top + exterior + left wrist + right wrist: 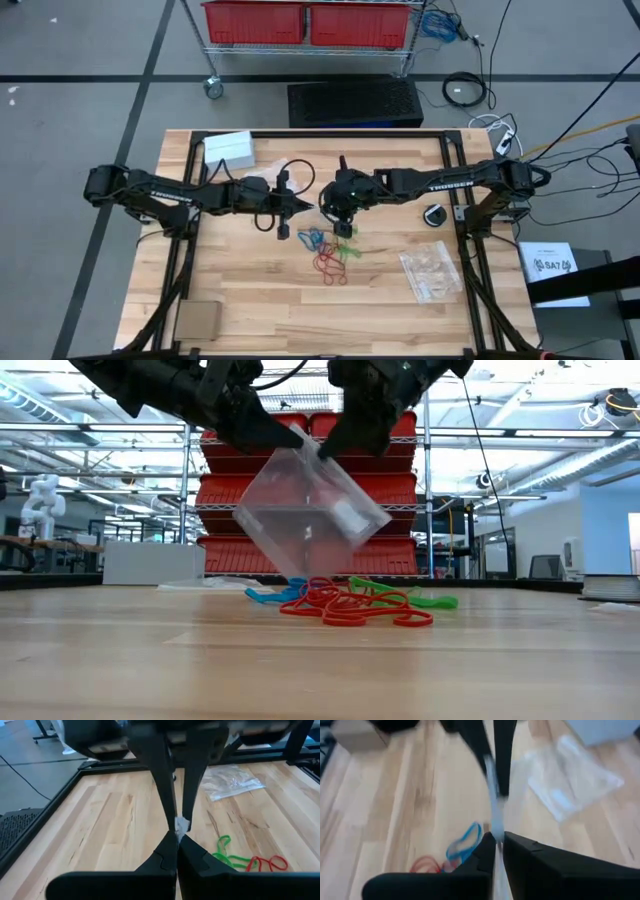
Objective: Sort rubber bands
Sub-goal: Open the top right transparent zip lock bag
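Note:
Red, blue and green rubber bands [328, 252] lie in a loose heap on the table's middle; the heap also shows in the low view [345, 605]. My left gripper [302, 206] and right gripper [334, 208] meet tip to tip just above and behind the heap. Both are shut on one clear plastic bag [310, 510], which hangs between them over the bands. Green and red bands [225, 854] show past my left fingers. A blue band [465, 844] shows past my right fingers. My left gripper pinches a bit of the bag's upper edge [182, 825] between its two fingers, coming level from the table's left. The bag hangs tilted below, clear of the table. My right gripper pinches the same upper edge [494, 817] between its two fingers, coming from the table's right and slanting down. The bag hangs below it [330, 500], clear of the rubber bands.
A white box [228, 148] stands at the far left. Another clear bag lies at the right. A cardboard piece [197, 320] lies at the near left corner, and a small black round thing [436, 216] sits by the right frame. A black cable [292, 172] loops near my left gripper.

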